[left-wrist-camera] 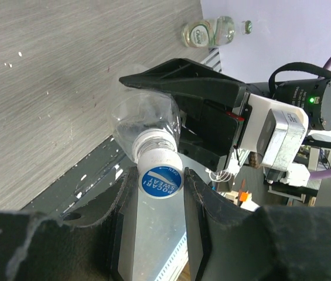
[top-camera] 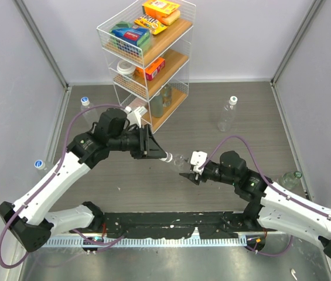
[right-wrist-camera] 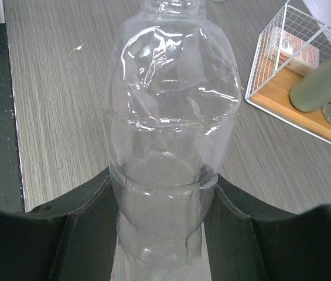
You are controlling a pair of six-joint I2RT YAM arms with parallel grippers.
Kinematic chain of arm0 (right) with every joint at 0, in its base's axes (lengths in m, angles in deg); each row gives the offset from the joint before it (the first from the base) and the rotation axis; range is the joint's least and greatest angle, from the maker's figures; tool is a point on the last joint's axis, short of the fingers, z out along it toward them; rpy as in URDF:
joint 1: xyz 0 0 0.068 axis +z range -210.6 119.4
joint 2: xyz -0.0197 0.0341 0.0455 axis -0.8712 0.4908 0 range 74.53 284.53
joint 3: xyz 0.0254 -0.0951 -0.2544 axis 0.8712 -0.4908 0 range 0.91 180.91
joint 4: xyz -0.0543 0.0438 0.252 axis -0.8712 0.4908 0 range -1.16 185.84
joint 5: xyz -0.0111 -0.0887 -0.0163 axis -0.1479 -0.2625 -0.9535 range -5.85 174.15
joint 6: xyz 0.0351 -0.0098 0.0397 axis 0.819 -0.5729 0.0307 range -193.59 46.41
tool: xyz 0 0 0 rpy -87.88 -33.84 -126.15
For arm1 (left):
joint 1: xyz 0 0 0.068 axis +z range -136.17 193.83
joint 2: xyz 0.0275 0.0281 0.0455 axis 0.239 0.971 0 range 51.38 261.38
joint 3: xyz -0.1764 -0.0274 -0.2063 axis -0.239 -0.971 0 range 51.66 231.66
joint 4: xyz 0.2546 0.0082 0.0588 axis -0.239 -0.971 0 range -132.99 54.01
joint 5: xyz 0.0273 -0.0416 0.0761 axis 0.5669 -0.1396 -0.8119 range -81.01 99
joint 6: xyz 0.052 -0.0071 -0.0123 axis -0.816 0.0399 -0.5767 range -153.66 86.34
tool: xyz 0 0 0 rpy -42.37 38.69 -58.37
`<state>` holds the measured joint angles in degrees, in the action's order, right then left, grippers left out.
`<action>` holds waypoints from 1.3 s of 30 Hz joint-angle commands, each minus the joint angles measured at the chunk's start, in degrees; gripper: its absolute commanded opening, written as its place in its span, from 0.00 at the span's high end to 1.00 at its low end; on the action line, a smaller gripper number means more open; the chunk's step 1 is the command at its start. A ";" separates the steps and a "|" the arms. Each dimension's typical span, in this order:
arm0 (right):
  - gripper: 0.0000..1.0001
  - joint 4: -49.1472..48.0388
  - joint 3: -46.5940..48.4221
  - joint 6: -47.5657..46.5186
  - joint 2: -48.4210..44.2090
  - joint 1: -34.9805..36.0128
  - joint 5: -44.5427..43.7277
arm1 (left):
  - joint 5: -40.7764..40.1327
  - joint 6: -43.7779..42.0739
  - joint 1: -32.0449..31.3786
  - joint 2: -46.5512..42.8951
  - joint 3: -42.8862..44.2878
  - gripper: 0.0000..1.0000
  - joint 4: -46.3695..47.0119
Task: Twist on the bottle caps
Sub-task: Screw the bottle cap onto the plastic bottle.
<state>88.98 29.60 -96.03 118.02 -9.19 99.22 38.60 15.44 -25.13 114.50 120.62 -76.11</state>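
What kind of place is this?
Probably a robot lab's test booth: plain walls box in a table, two robot arms are bolted at its edge, and a wire shelf holds snack boxes.

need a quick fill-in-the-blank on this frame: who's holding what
1. The left gripper is closed on a small white screw ___.
2. The right gripper clamps a clear plastic ___.
3. The round Pocari Sweat label facing the left wrist camera is coloured ___.
Missing words: cap; bottle; blue.
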 commanded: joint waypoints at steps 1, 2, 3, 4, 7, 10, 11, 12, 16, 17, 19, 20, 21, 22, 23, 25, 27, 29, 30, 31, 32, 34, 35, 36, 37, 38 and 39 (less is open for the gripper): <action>0.99 -3.66 3.83 2.13 0.81 0.35 0.40 | 1.16 1.17 0.11 -1.15 -0.15 0.80 4.26; 0.99 -3.57 3.75 2.13 0.81 0.35 0.49 | 0.72 1.17 0.03 -1.06 -0.15 0.80 4.26; 0.99 -3.57 3.57 2.22 0.73 0.35 0.83 | 0.20 1.17 0.02 -1.15 -0.15 0.80 4.00; 0.99 -3.40 3.66 2.22 0.46 0.35 1.01 | -0.42 1.08 0.11 -1.15 -0.15 0.80 3.82; 0.99 -2.87 3.92 2.31 0.02 0.35 1.36 | -0.60 0.56 0.02 -1.06 -0.15 0.80 3.47; 0.99 -1.90 4.10 1.43 0.37 0.44 1.98 | -0.08 -0.32 0.02 -0.10 0.64 0.80 1.63; 0.99 -1.90 4.27 1.08 0.55 0.44 1.89 | 0.54 -0.67 0.11 0.34 0.81 0.80 1.01; 0.99 -1.73 4.18 0.82 0.72 0.52 1.63 | 1.41 -1.37 0.03 0.61 0.73 0.79 0.66; 0.99 -0.50 5.85 0.99 1.51 0.52 -0.48 | 2.39 -3.04 0.02 2.27 1.08 0.78 -2.76; 0.99 -0.49 6.46 1.08 1.95 0.52 -0.48 | 2.47 -3.48 0.02 2.71 1.08 0.79 -3.12; 0.99 -0.49 6.73 1.95 2.22 0.61 -0.13 | 3.52 -3.58 -0.06 2.72 0.56 0.79 -2.17; 0.99 -0.93 6.73 2.65 2.39 0.61 -0.04 | 3.96 -3.57 -0.06 2.72 0.20 0.79 -1.29; 0.99 -1.28 6.91 3.18 2.39 0.61 -0.13 | 4.40 -3.57 0.02 2.46 -0.06 0.79 -0.50; 0.99 -1.89 6.91 4.06 2.48 0.61 -0.48 | 4.76 -3.66 0.02 2.54 -0.32 0.78 0.21; 0.99 -2.33 6.91 4.50 2.66 0.61 -0.48 | 5.54 -3.66 -0.06 2.46 -0.76 0.78 1.26; 0.99 -3.56 7.00 5.82 2.66 0.61 0.13 | 7.65 -4.10 -0.06 2.81 -1.20 0.78 2.06; 0.99 -4.79 6.65 5.74 2.48 0.70 1.71 | 11.25 -3.84 0.02 2.72 -2.52 0.77 5.21; 0.99 -6.29 5.86 5.74 1.52 0.61 3.03 | 13.63 -3.57 0.02 2.46 -3.40 0.77 6.89; 0.99 -6.47 5.68 5.82 0.99 0.61 3.38 | 13.81 -4.10 0.02 2.54 -3.32 0.77 6.55; 0.99 -6.38 5.85 6.35 0.73 0.61 4.08 | 14.07 -5.15 0.02 2.63 -3.14 0.76 5.50; 0.99 -6.30 6.20 6.79 0.38 0.61 4.26 | 14.51 -6.29 0.02 2.98 -2.88 0.76 4.10; 0.99 -5.68 6.73 8.02 0.37 0.61 5.32 | 14.60 -9.10 -0.15 3.59 -1.74 0.75 0.50; 0.99 -5.42 6.99 8.98 0.63 0.61 6.28 | 14.78 -10.42 -0.24 3.77 -1.47 0.75 -0.48; 0.99 -5.33 7.43 9.42 0.72 0.61 7.33 | 15.74 -11.56 -0.15 4.03 -1.21 0.75 -1.10; 0.99 -5.76 7.44 10.73 1.07 0.70 7.86 | 16.79 -12.27 -0.24 4.21 -1.29 0.74 -1.10; 0.99 -6.72 7.35 11.27 1.16 0.61 8.91 | 17.85 -13.06 -0.33 4.21 -1.38 0.73 -0.84; 0.99 -7.17 7.35 12.14 1.16 0.61 9.27 | 18.46 -13.76 -0.33 4.21 -1.47 0.72 -0.49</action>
<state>95.82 32.42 -88.38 119.81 -8.97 104.23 46.97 6.15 -23.51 117.34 118.42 -74.49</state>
